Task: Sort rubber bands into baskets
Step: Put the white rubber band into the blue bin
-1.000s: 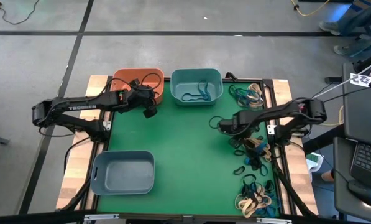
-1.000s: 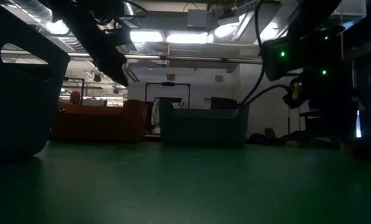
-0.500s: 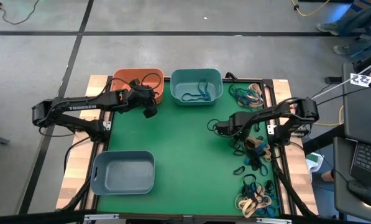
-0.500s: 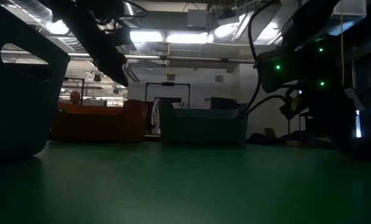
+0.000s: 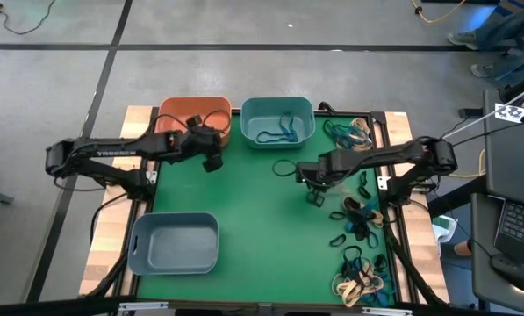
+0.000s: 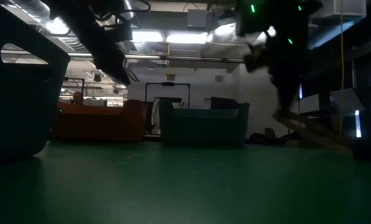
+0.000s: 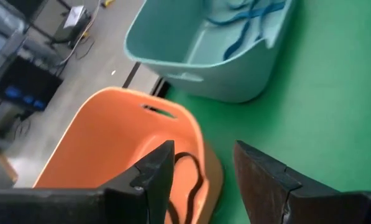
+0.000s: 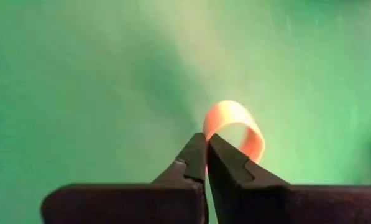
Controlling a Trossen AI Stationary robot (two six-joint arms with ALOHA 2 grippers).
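Mostly, the sorting is unfinished: seen from above, a green table [image 5: 244,202] holds three baskets along its left and far sides, and most of the rubber bands [image 5: 360,254] lie in a loose scatter of black, teal and tan loops along the right edge. The teal basket [image 5: 277,122] at the far middle already holds a few blue-teal bands [image 5: 279,130]; the orange basket [image 5: 195,117] beside it holds at least one black band [image 7: 194,180]; the grey-blue basket [image 5: 174,241] at the near left looks empty, as far as the overhead view shows. So a handful of bands seem sorted and many remain. The right arm reaches in from the right side, stretched toward the table's middle, its right gripper [image 5: 313,180] held just left of the scatter and near the teal basket. Its wrist camera shows the two dark fingers [image 8: 191,163] pinched tight together on a tan rubber band [image 8: 236,124], the loop standing up past the fingertips above bare green. The left arm waits, extended from the left side, with the left gripper [image 5: 211,151] hanging just beside the orange basket, its claw partly open and holding nothing.
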